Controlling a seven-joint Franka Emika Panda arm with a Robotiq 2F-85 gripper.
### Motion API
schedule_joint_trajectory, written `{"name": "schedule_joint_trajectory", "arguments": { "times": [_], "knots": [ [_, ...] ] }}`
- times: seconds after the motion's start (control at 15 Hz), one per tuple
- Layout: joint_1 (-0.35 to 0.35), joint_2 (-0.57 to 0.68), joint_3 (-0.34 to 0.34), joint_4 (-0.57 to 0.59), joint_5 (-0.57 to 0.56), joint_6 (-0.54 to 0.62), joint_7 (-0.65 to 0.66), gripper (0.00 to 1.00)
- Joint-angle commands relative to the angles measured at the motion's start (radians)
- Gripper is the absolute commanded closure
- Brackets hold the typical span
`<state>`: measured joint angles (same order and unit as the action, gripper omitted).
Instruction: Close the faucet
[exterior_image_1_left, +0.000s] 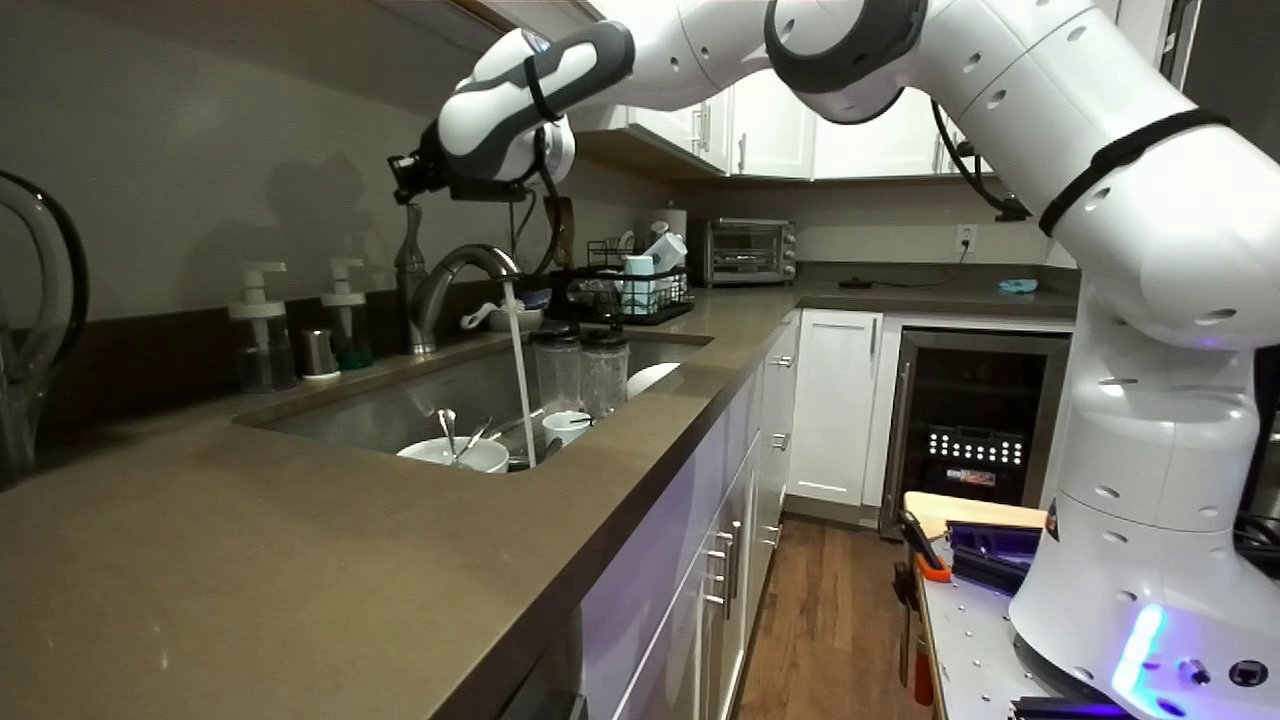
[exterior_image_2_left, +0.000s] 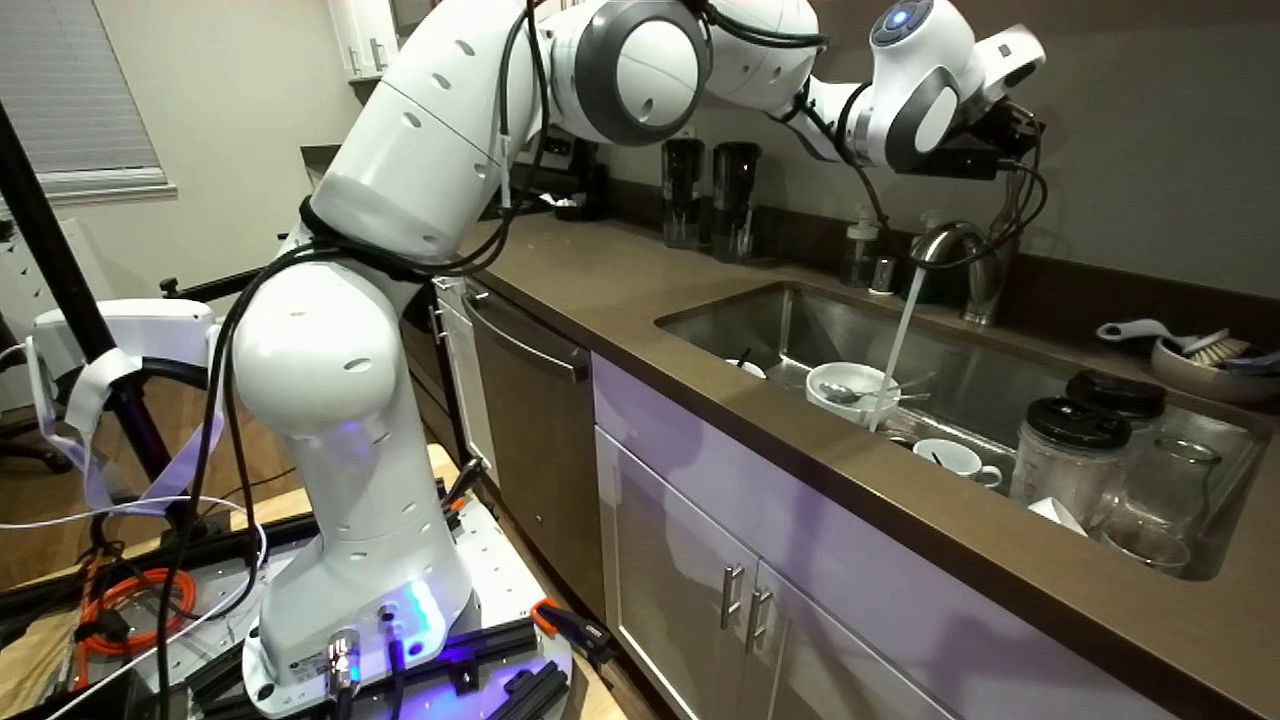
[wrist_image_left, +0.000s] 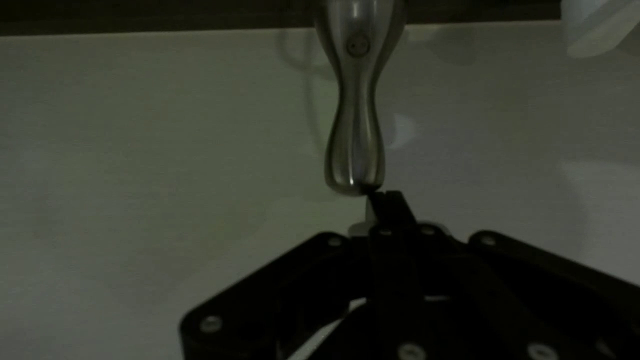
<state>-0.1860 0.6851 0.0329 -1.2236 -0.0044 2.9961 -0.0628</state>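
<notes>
The silver gooseneck faucet (exterior_image_1_left: 470, 258) stands behind the sink, and it also shows in an exterior view (exterior_image_2_left: 985, 285). A stream of water (exterior_image_1_left: 520, 370) runs from its spout into the sink. Its lever handle (exterior_image_1_left: 410, 250) points upward. In the wrist view the handle (wrist_image_left: 356, 135) hangs in from the top edge, with its rounded end near the picture's middle. My gripper (wrist_image_left: 387, 194) is shut and empty, its fingertips together. The tips lie right at the handle's end, slightly to one side; I cannot tell whether they touch it.
The sink (exterior_image_2_left: 790, 310) holds white bowls, a cup (exterior_image_2_left: 950, 460) and clear jars with black lids (exterior_image_2_left: 1075, 440). Soap dispensers (exterior_image_1_left: 262, 330) and a small metal cup (exterior_image_1_left: 320, 352) stand beside the faucet. A dish rack (exterior_image_1_left: 655, 295) and toaster oven (exterior_image_1_left: 748, 250) stand farther along the counter.
</notes>
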Motion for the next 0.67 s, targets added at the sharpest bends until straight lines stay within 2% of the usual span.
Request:
{"name": "schedule_joint_trajectory", "arguments": {
  "times": [0.0, 0.6],
  "knots": [
    [0.025, 0.032, -0.035, 0.052, 0.003, -0.005, 0.009, 0.96],
    [0.048, 0.069, -0.100, 0.117, -0.015, -0.050, 0.010, 0.96]
  ]
}}
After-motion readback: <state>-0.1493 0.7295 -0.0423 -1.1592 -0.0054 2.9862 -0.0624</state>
